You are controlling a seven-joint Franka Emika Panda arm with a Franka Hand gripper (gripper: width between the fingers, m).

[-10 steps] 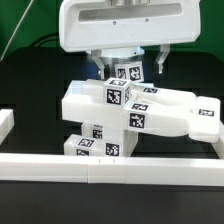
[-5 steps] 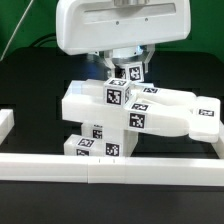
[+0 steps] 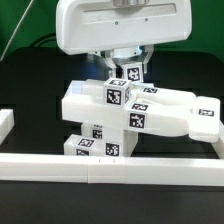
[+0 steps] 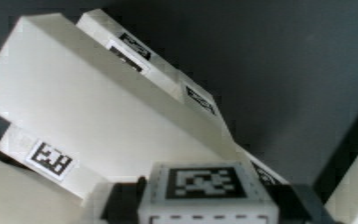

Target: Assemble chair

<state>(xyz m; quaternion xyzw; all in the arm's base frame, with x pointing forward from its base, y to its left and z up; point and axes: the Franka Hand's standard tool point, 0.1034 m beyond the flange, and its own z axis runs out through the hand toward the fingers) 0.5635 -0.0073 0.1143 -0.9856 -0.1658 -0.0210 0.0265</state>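
Observation:
The partly joined white chair [image 3: 150,112] stands mid-table as a stack of chunky tagged pieces. A broad piece [image 3: 90,103] sits on top and a lower block [image 3: 95,146] stands near the front rail. My gripper [image 3: 127,68] hangs straight above the stack, shut on a small white tagged block [image 3: 130,74] that rests at the stack's top rear. In the wrist view this block [image 4: 208,185] sits between my dark fingers [image 4: 126,200], with the gripper [image 4: 208,203] closed against both its sides. The large slanted chair panel [image 4: 87,100] lies beyond it.
A long white border rail [image 3: 110,168] runs along the front of the black table. A short white rail end [image 3: 5,122] stands at the exterior view's left. Dark cables lie at the back left.
A second ago the fingers stood wide either side of the small block. They have since closed in onto it. The hand has turned a little, and the block with it; the other chair pieces have stayed in place.

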